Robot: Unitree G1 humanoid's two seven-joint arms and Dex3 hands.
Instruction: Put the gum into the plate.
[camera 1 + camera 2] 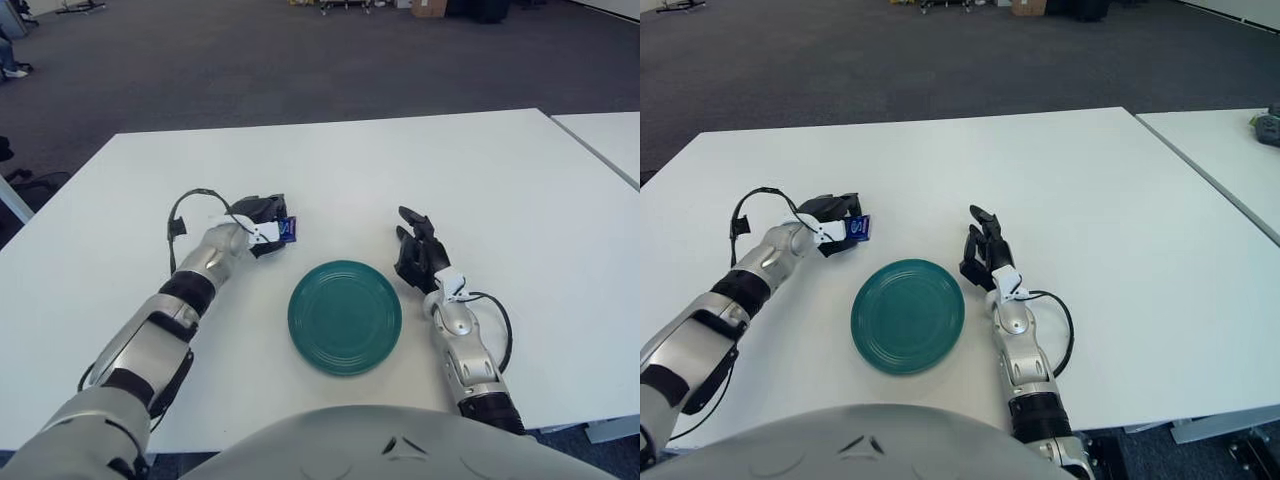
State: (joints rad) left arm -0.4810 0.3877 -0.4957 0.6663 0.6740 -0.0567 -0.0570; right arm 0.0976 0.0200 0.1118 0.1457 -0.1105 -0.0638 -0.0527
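A round teal plate (345,317) lies on the white table (400,170) in front of me. My left hand (268,225) is just up and left of the plate, shut on a small blue gum pack (288,231) that sticks out from its fingers toward the plate's rim. In the right eye view the gum pack (861,228) shows the same way, above the plate (908,315). My right hand (418,250) shows beside the plate's right edge, fingers spread and holding nothing.
A second white table (610,140) stands to the right across a narrow gap. Dark carpet (250,60) lies beyond the far table edge. A black cable (180,225) loops off my left wrist.
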